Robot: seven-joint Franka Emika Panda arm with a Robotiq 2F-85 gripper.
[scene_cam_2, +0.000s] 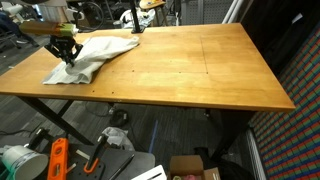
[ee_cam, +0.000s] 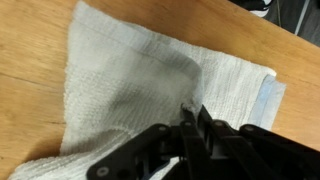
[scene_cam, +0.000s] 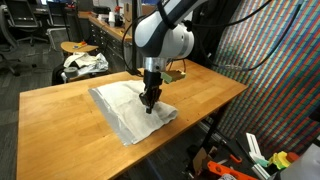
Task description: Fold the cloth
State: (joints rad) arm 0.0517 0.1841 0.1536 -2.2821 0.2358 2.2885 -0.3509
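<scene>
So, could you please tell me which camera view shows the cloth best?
An exterior view shows the cloth best: its whole outline is visible. In an exterior view it looks small and bunched; the wrist view crops it behind the tool.

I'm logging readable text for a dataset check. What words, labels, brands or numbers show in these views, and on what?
None can be read in any view.
The cloth: plain, no label or print visible.
The clutter below the table: too small and blurred to read.
</scene>
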